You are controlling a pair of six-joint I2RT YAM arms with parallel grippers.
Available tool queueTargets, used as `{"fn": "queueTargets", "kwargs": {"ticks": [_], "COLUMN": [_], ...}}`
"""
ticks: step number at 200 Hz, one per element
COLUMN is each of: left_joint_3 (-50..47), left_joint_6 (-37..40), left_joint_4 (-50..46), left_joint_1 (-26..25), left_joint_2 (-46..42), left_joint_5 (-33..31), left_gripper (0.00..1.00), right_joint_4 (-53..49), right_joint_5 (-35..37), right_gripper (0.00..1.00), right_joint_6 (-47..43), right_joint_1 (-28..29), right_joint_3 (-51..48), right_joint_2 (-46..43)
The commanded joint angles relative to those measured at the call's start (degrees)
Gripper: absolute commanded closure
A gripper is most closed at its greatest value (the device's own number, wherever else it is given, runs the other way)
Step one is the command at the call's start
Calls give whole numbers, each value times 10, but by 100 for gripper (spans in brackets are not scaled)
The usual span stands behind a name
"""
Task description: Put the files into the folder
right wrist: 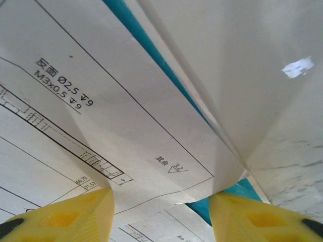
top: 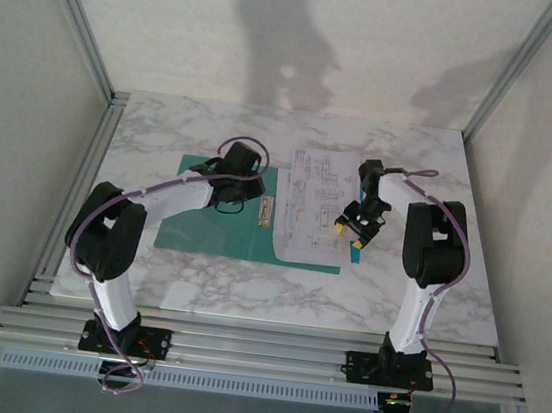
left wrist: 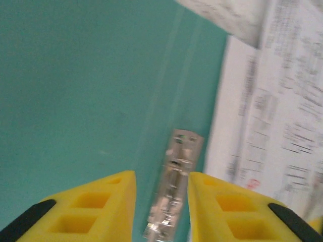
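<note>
On the open folder point(top: 192, 237), loose printed sheets point(top: 308, 210).

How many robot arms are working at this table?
2. The left black-and-white arm reaches over the flat teal-green card folder; the right arm, over the white printed sheets on it.

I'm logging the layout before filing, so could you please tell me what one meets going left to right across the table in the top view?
Bare left half of the teal folder → metal clip → printed sheets → right gripper → bare marble table.
</note>
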Motion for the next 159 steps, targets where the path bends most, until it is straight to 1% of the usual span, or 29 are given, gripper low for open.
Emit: {"fn": "queueTargets", "kwargs": {"ticks": [1, 41, 86, 104, 119, 131, 148, 159], "left_joint_3": [-17, -51, -53, -45, -38, -30, -6, 13], "left_joint_6": [10, -17, -40, -51, -64, -69, -59, -47], "left_joint_4": [-8, 42, 55, 36, 23, 21, 24, 34], "left_joint_1": [-5, -14, -34, -43, -45, -47, -47, -49], "left_joint_2": [26, 35, 31, 12, -10, -23, -19, -3], "left_joint_5": [25, 49, 58, 35, 13, 11, 29, 59], "left_gripper": [70, 72, 72, 72, 69, 68, 66, 64], "right_joint_4": [4, 9, 5, 4, -4, -6, 2, 10], "right_joint_5": [-15, -13, -7, -11, -8, -5, -4, -6], "right_gripper": [46, 46, 46, 43, 41, 40, 40, 41], "right_joint_6": [8, 14, 22, 31, 34, 33, 29, 24], "right_joint_1": [21, 28, 29, 29, 28, 28, 22, 17], "right_joint_3": [-14, -42, -54, -49, -37, -30, -21, -16], "right_joint_2": [2, -20, -49, -76, -99, -114, -124, -120]}}
